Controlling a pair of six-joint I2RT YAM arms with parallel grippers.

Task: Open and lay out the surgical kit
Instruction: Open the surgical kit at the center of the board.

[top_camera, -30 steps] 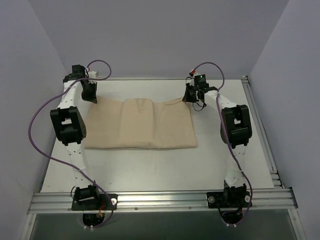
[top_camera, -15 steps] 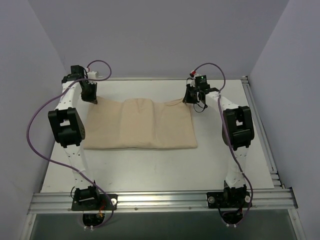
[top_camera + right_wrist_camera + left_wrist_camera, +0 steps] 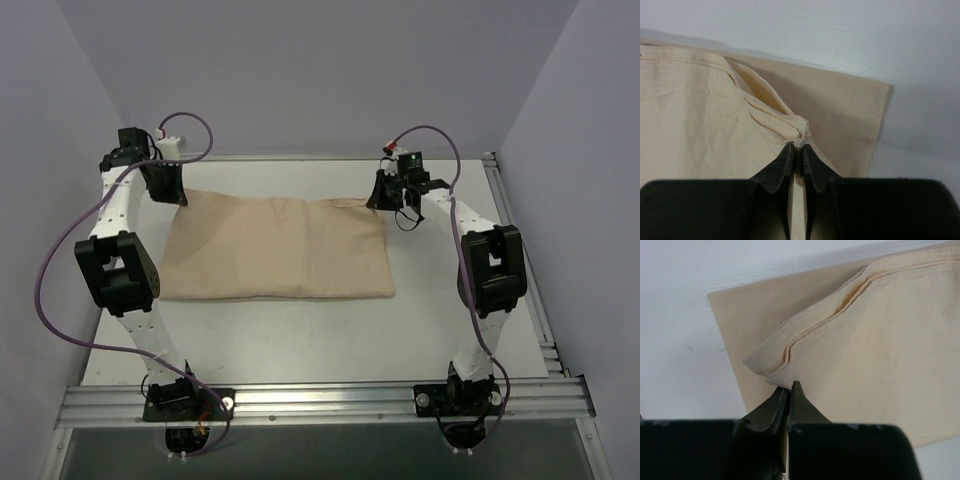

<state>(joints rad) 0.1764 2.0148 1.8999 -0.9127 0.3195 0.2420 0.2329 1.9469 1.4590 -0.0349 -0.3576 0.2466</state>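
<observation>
Left gripper (image 3: 788, 386) is pinched shut on the folded corner of the cloth (image 3: 875, 335), with only the very edge of the hem held at its tips. In the overhead view that gripper (image 3: 165, 186) sits at the upper left of the cloth (image 3: 280, 250). The right gripper (image 3: 800, 144) is likewise clamped tight, on a small bunched knot of fabric at the other far corner, toward the upper right in the overhead view (image 3: 386, 194).

Between them the cloth lies flat and wide across the middle of the frame, its top layer raised a little at each held corner. Whatever is wrapped inside is hidden.

Both holds look shallow, so a corner could slip free if the pull is quick. The left wrist view shows several layers stacked at the hem; gripping more than one would likely drag the whole bundle instead of opening the flap. Uneven pulling could skew the cloth or shift the contents.

The white surface (image 3: 300, 340) lies under the cloth, a metal rail (image 3: 320, 402) runs along the bottom, and plain pale walls (image 3: 300, 70) close in the back and sides.
</observation>
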